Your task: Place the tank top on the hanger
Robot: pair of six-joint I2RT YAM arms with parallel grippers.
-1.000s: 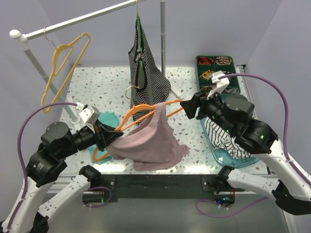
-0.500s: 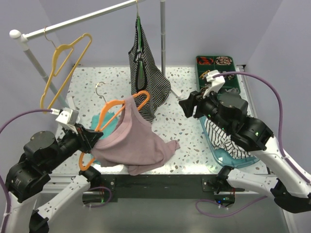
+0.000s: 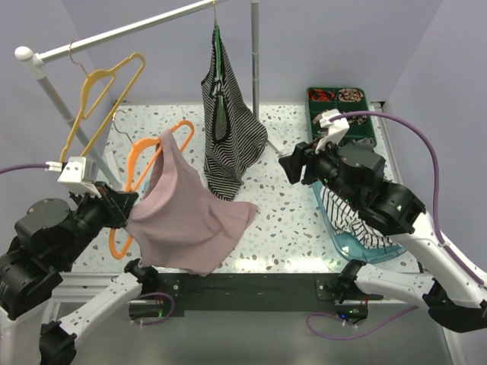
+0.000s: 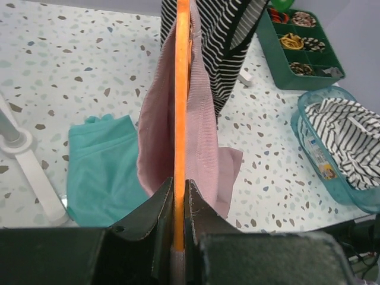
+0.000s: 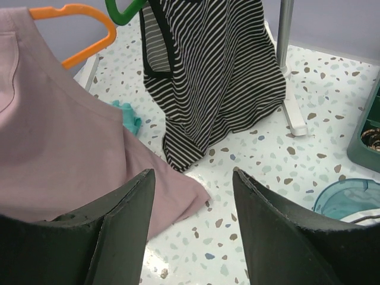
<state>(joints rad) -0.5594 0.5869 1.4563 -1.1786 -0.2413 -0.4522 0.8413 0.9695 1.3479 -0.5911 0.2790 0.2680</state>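
From above, the left end effector is pinching the lower bar of the orange hanger, holding it tilted above the left side of the terrazzo surface. The mauve-pink tank top is hanging from the hanger, its top edge draped over the hanger's upper arm and its body drooping toward the near edge. The right end effector is hovering well apart to the right, holding nothing. A yellow hanger and a black-and-white striped top are hanging from the rail.

In the left wrist view, the two fingers are pressing together on the hanger, seen edge-on, with pink cloth falling on both sides of it. A teal folded cloth is lying on the surface below, and a green compartment tray and a teal bin are sitting to the right.

In the right wrist view, the fingers are standing spread with bare surface between them. The tank top is filling the left side, under the hanger's orange curve, and a green hanger is carrying the striped top.
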